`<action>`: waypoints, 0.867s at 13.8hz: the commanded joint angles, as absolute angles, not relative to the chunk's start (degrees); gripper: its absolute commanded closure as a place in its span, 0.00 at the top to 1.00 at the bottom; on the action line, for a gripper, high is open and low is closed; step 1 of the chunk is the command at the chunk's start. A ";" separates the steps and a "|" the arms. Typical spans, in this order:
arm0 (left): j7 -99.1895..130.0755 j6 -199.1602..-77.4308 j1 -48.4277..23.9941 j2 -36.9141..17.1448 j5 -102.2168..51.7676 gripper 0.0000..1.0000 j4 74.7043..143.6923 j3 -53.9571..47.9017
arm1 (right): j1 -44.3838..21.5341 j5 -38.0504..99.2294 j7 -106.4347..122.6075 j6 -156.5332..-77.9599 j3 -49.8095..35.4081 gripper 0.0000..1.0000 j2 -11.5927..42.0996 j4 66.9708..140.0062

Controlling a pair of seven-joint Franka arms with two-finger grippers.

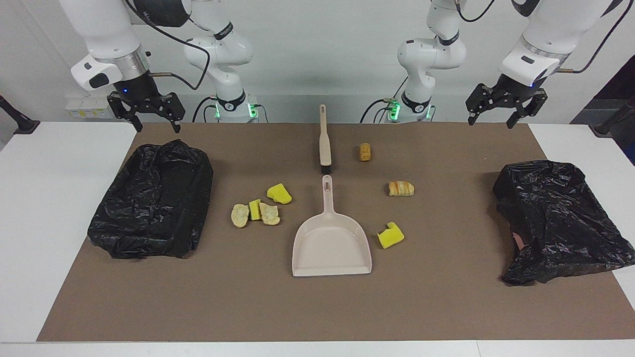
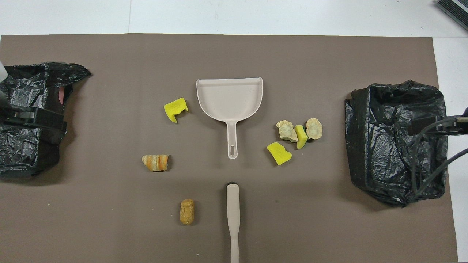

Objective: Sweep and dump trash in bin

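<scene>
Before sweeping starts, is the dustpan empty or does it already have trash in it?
Empty. The dustpan lies flat on the brown mat with a bare tray; the yellow sponge chunk and the other pieces lie on the mat around it.

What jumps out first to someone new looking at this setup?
The beige dustpan in the middle of the brown mat, with the matching brush lined up bristles to handle nearer the robots. Bright yellow sponge chunks and tan bread-like lumps lie scattered on both sides of it. A black-bagged bin sits at each end of the table, with the open right claw and left claw hanging idle.
</scene>
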State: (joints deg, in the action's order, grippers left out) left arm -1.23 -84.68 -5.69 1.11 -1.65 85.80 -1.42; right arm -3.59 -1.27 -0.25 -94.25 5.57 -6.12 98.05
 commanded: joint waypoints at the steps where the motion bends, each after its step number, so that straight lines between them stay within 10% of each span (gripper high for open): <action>1: -1.93 -84.20 -4.83 2.81 -0.53 1.00 87.53 -2.11 | -3.60 -0.35 -0.79 -92.90 5.54 1.00 -6.68 98.26; 12: -0.97 -84.99 -6.06 4.04 -1.31 1.00 89.29 -2.37 | -3.52 -0.35 -0.70 -92.90 5.54 1.00 -6.77 98.35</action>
